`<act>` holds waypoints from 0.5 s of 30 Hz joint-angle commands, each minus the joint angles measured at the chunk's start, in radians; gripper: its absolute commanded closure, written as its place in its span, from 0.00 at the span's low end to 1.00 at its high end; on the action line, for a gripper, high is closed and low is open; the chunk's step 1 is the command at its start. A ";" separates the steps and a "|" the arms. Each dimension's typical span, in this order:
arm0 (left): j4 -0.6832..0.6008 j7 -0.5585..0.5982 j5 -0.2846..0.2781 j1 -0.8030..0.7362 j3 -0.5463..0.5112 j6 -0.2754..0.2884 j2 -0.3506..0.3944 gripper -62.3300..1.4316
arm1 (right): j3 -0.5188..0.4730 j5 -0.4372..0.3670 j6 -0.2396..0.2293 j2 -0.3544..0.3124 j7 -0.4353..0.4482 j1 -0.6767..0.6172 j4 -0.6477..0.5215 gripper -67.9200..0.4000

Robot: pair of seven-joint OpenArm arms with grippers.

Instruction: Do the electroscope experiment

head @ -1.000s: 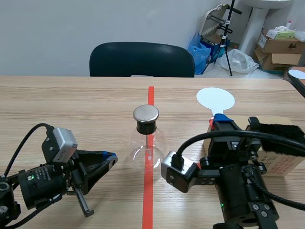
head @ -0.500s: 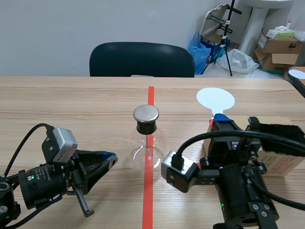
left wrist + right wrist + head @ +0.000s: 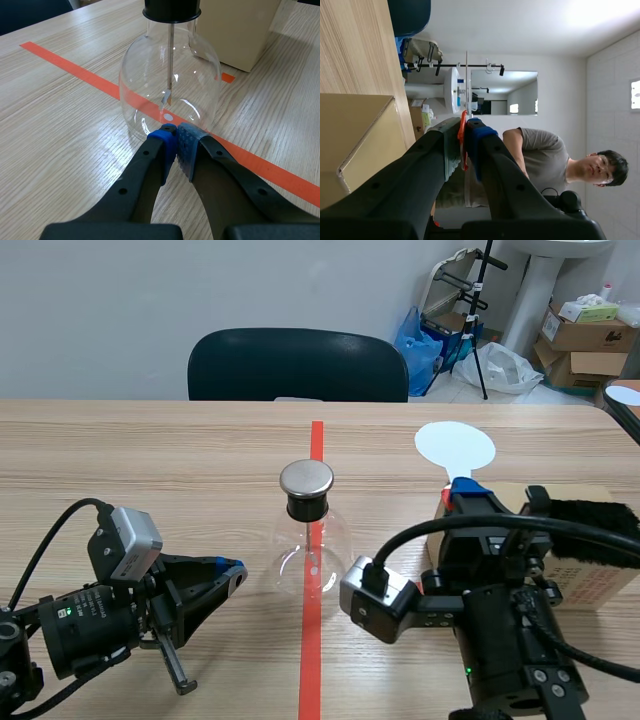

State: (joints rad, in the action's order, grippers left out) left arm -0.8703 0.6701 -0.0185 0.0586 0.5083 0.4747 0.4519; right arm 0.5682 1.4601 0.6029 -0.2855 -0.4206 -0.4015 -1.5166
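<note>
We see the left gripper (image 3: 176, 145) closed on nothing, its pads pressed together just short of the glass flask (image 3: 170, 95). To the flask's right, the right gripper (image 3: 465, 132) is clamped on the orange handle of the white disc paddle (image 3: 455, 447).

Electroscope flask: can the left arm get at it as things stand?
Probably yes. The left gripper, fingers shut, sits just short of the electroscope flask, low by its glass bulb, with only bare table around. Nothing appears to block it, though it would need to open to grasp.
</note>
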 commanded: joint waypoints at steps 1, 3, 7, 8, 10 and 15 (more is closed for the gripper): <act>-0.024 0.014 -0.006 0.003 -0.004 0.003 0.000 0.93 | -0.030 0.001 0.010 -0.005 -0.003 -0.018 -0.014 0.98; -0.024 0.014 -0.006 0.003 -0.004 0.003 0.001 0.93 | -0.055 0.001 0.025 -0.005 0.001 -0.037 -0.015 0.98; -0.024 0.014 -0.006 0.003 -0.004 0.003 0.001 0.93 | -0.112 0.001 0.082 -0.005 0.032 -0.079 -0.016 0.98; -0.024 0.014 -0.006 0.003 -0.004 0.003 0.001 0.93 | -0.127 0.001 0.091 -0.005 0.044 -0.087 -0.017 0.98; -0.024 0.014 -0.007 0.003 -0.004 0.003 0.003 0.93 | -0.156 0.001 0.109 -0.005 0.076 -0.106 -0.021 0.98; -0.027 0.066 -0.007 -0.009 -0.005 0.014 0.034 0.93 | -0.222 -0.014 0.180 -0.005 0.176 -0.138 -0.023 0.98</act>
State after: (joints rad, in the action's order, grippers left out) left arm -0.8703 0.7021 -0.0170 0.0570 0.5083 0.4870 0.4633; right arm 0.3538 1.4555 0.7254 -0.2855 -0.2497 -0.5461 -1.5169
